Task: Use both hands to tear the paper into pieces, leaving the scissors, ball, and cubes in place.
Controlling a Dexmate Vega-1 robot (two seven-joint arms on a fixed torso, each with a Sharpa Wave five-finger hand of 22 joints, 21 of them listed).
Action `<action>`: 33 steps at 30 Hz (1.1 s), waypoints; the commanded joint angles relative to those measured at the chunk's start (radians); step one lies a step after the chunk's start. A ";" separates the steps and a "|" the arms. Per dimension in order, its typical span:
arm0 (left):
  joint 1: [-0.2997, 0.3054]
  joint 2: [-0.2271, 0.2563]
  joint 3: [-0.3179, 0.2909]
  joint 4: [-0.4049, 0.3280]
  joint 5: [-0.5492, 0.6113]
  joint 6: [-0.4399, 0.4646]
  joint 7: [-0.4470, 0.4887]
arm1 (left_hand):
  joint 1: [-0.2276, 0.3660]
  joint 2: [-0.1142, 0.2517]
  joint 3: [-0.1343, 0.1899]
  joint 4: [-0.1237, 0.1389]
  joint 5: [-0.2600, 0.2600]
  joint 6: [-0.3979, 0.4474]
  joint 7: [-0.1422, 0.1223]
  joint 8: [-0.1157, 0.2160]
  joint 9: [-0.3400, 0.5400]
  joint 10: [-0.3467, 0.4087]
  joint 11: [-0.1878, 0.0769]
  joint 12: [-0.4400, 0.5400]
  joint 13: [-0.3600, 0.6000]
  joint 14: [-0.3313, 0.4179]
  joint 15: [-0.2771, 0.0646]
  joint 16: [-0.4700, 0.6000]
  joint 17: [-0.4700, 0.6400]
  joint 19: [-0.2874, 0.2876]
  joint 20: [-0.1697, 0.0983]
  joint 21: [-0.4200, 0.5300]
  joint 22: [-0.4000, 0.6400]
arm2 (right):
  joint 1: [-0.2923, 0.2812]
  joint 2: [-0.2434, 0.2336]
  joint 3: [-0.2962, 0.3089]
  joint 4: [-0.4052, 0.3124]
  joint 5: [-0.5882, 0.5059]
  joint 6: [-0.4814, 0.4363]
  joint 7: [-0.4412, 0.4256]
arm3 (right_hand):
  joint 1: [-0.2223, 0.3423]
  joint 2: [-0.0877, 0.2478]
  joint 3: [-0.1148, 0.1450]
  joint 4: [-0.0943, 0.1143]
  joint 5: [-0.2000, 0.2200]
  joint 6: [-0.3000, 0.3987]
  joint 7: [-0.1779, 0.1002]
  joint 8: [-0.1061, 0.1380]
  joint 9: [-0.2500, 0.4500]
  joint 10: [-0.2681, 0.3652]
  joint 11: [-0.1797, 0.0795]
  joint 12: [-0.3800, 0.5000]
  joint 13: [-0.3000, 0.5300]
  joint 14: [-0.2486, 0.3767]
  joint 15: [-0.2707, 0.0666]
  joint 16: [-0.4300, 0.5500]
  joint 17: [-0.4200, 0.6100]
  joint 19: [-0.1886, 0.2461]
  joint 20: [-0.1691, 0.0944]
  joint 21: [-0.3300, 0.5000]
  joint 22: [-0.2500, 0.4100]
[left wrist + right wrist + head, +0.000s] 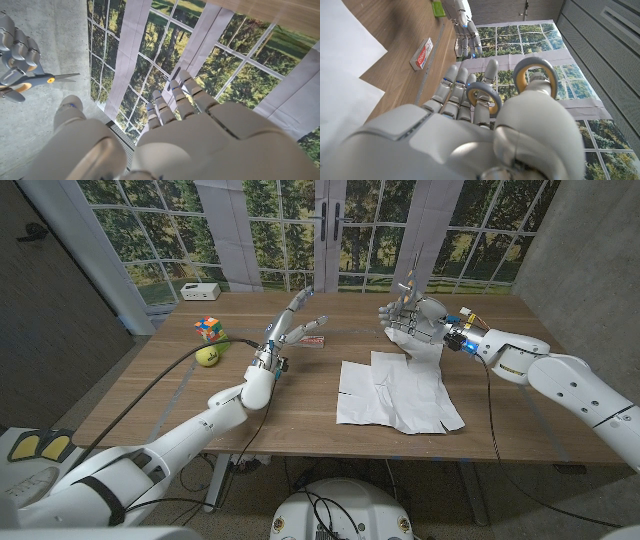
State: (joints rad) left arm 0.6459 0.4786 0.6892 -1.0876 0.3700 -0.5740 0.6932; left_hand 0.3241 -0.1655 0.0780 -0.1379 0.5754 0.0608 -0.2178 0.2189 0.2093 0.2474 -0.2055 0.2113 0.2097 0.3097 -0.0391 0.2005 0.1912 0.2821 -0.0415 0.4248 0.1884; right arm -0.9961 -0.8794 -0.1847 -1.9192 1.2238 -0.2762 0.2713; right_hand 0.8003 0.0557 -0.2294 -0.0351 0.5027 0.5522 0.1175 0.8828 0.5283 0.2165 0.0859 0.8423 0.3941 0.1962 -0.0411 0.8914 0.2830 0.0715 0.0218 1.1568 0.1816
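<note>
Paper (395,392) flat on tabletop (300,430) below raised right robot hand (408,323) gripping scissors (408,290); left robot hand (290,330) farther off, fingers spread, holding nothing.

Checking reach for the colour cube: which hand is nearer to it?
Left. The left hand is raised just right of the cube; the right hand, holding the scissors, is far across the table.

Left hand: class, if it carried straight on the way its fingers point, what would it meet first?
Probably nothing on the table. The left hand is raised, fingers aimed up and away toward the windows; the small box lies below that line, though depth is unclear.
</note>
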 commanded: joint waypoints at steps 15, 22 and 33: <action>-0.114 0.049 0.126 0.075 0.267 -0.111 0.113 | 0.042 -0.003 -0.048 -0.012 0.047 -0.115 0.000 -0.021 0.013 -0.019 -0.006 -0.009 -0.001 0.015 -0.178 0.001 0.002 0.009 -0.040 -0.030 0.001 | -0.016 0.000 0.015 -0.002 0.003 0.009 -0.008 | 0.004 0.009 -0.005 -0.003 -0.005 0.002 0.003 0.000 0.003 0.009 0.003 -0.005 -0.001 0.006 -0.017 0.000 -0.004 0.008 -0.001 -0.008 0.001; -0.142 0.061 0.163 0.075 0.339 -0.091 0.161 | 0.042 -0.003 -0.052 -0.010 0.049 -0.116 -0.001 -0.019 0.014 -0.018 -0.006 -0.008 0.000 0.014 -0.179 0.000 0.002 0.010 -0.042 -0.032 0.001 | -0.019 -0.002 0.021 -0.003 0.004 0.008 -0.011 | 0.001 0.009 -0.006 -0.002 -0.006 0.001 0.002 -0.001 0.002 0.010 0.003 -0.005 -0.002 0.006 -0.017 0.000 -0.005 0.007 -0.001 -0.009 0.001; -0.167 0.065 0.194 0.092 0.340 -0.112 0.156 | 0.053 0.008 -0.094 -0.001 0.073 -0.114 -0.001 0.000 0.029 -0.015 -0.006 -0.005 0.000 0.016 -0.179 0.000 0.003 0.016 -0.045 -0.049 0.003 | -0.022 -0.002 0.026 0.004 0.007 0.008 -0.011 | 0.004 0.012 -0.005 -0.004 -0.007 0.001 0.004 -0.002 0.002 0.009 0.003 -0.007 -0.003 0.006 -0.017 0.000 -0.007 0.009 -0.002 -0.011 0.001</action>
State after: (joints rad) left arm 0.5095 0.5357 0.8470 -1.0109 0.6741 -0.6700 0.8333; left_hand 0.3625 -0.1586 -0.0057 -0.1372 0.6369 -0.0355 -0.2158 0.2227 0.2350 0.2346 -0.2105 0.2034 0.2098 0.3184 -0.0411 0.2005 0.1911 0.2912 -0.0433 0.3793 0.1887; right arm -1.0136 -0.8798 -0.1651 -1.9198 1.2292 -0.2687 0.2618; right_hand 0.8003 0.0557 -0.2293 -0.0351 0.4991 0.5540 0.1158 0.8829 0.5284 0.2196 0.0892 0.8379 0.3895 0.1964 -0.0404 0.8914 0.2736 0.0714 0.0217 1.1459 0.1817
